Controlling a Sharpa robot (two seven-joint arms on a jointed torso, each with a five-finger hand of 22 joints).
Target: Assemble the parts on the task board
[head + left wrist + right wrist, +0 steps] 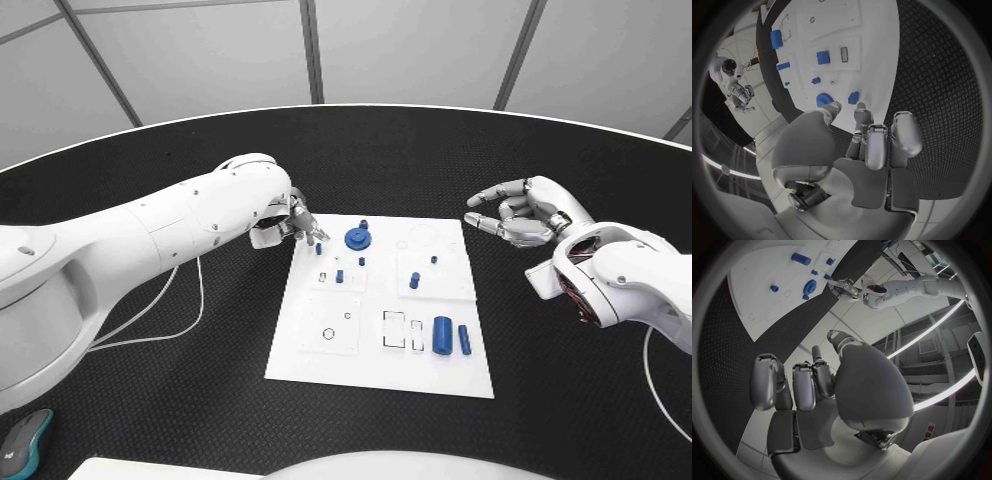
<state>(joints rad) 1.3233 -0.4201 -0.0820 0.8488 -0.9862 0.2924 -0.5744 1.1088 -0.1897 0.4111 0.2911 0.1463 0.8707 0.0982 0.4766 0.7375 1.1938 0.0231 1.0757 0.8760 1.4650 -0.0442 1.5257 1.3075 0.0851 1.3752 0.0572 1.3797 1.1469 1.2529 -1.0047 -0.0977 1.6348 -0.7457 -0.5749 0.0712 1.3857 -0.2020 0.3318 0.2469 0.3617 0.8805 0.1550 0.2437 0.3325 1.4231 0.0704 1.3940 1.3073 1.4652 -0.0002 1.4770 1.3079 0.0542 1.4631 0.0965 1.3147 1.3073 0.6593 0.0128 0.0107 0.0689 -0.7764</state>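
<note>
Board: we see one white task board lying mid-bench.
Parts: we count about nine blue parts on it: a round disc near the far left corner, two cylinders near the right edge, the rest small pegs.
Left hand: at the board's far left corner; the left wrist view shows fingertips hovering close to a small blue part, but they do not touch or grip it.
Right hand: above bare bench right of the board, fingers curled, holding nothing.
</note>
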